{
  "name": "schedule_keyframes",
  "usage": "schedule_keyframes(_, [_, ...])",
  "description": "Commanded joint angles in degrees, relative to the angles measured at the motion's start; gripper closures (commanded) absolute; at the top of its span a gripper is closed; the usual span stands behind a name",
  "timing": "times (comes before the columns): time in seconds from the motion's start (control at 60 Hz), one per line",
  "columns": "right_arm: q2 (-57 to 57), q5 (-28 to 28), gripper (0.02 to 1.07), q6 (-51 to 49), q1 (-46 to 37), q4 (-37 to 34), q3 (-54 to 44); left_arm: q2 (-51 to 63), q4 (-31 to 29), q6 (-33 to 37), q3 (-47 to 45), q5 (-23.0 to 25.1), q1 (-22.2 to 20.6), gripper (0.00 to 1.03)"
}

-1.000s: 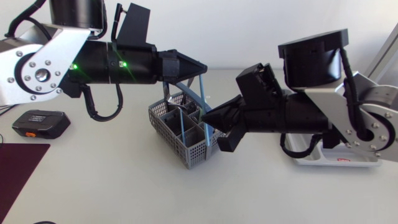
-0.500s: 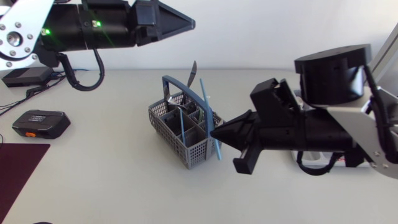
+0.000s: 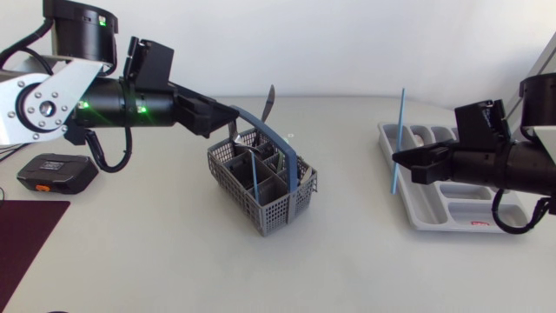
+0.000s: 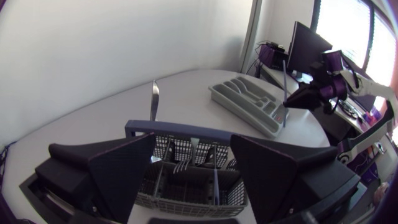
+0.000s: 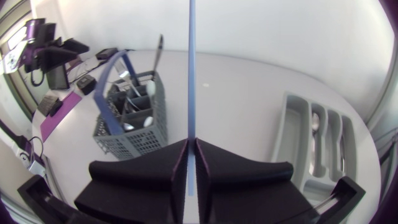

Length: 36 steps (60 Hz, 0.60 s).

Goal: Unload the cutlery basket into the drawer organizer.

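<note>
Inspector: Hazards at this stage?

Surveyor: Chiefly the blue rod. The right claw has it pinched upright, gripped below its middle, so most of its length stands free above the fingers. Likely fault: it pivots or slips in that narrow hold when tipped towards the drawer organizer. It would then land across the dividers or on the tabletop rather than in a compartment. Its lower end could also catch the organizer's near wall.

Inspector: And the left side?

Surveyor: The left claw hangs just above the cutlery basket, fingers spread wide, gripping nothing. The basket's handle and an upright knife are close ahead of it. A careless descent could, in my judgement, shove the basket or topple the knife.

Inspector: Discrepancies between views?

Surveyor: The right wrist view confirms both fingers pressed to the rod from opposite sides. It also shows a spoon lying in one compartment. The head view shows neither plainly. For its part, the head view places the rod at the organizer's near end, well apart from the basket, where a second blue rod waits. Only the left wrist view shows the gap between the left fingers.
</note>
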Motion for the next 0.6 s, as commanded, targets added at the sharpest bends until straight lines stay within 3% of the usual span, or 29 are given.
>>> schedule_keyframes(0.0, [6.54, 0.57, 0.98, -1.57, -5.39, -0.58, 2.53, -0.61, -0.4, 6.12, -2.88, -1.21, -0.94, 0.19])
schedule_keyframes(0.233, [22.01, 7.08, 0.98, -2.72, -11.98, 0.74, 9.21, -2.02, -0.22, 13.06, -7.71, -4.02, -3.14, 0.18])
schedule_keyframes(0.583, [40.82, 14.55, 0.97, -2.1, -12.95, 0.3, 18.71, -4.22, 0.48, 17.63, -12.28, -4.02, -2.7, 0.18])
